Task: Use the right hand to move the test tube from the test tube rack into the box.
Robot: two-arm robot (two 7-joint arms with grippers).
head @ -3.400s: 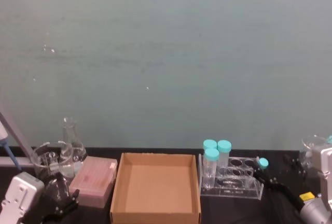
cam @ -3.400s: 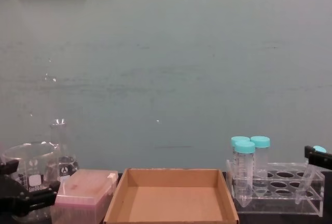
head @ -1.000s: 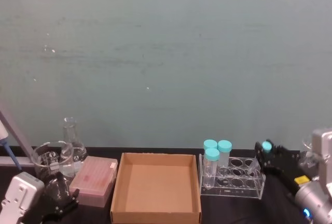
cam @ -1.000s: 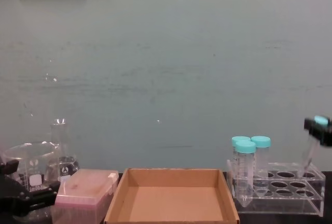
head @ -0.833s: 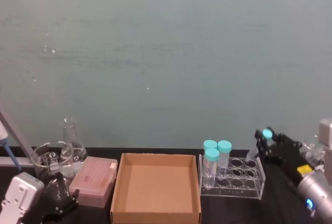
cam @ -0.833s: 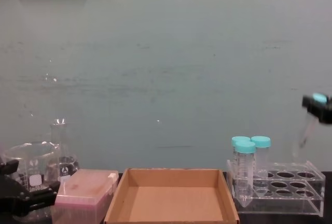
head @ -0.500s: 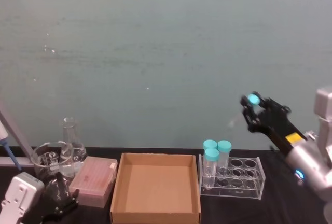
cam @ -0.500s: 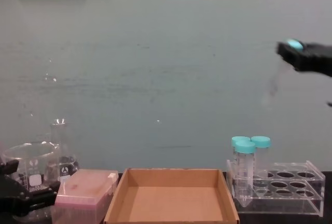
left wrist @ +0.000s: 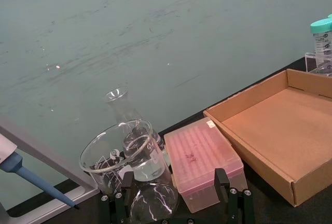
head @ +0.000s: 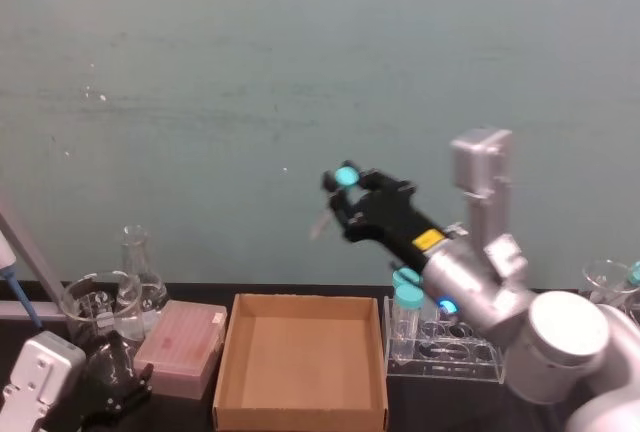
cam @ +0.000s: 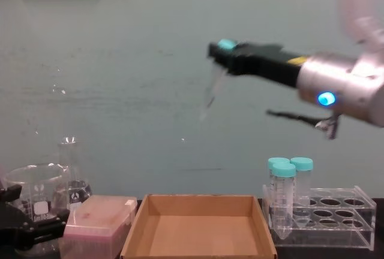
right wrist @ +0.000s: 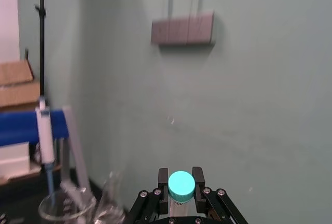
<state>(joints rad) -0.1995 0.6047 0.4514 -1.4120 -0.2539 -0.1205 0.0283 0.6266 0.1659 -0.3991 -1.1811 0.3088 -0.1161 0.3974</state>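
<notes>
Right hand [head: 343, 190]: high in the air, left of the test tube rack [head: 425, 360] and up above the box [head: 300, 352]. Its black fingers are clamped on the test tube [head: 345, 176], just under the cap.
Test tube: out of the rack, up in the air. Its teal cap is on top and its pointy end hangs down, tipped a bit to the left.
Box: brown and flat, in the middle of the black desk [head: 430, 404].
Test tube rack: clear, on the desk just to the right of the box. Three fat tubes [head: 408, 302] with teal caps stand at its left end.
Left hand [left wrist: 171, 209]: low at the left, near the front of the desk, its fingers wide apart.
Pink box [head: 180, 347]: just left of the brown box.
Glass things: a beaker [head: 95, 307] and a flask [head: 138, 272] stand to the left of the pink box.
</notes>
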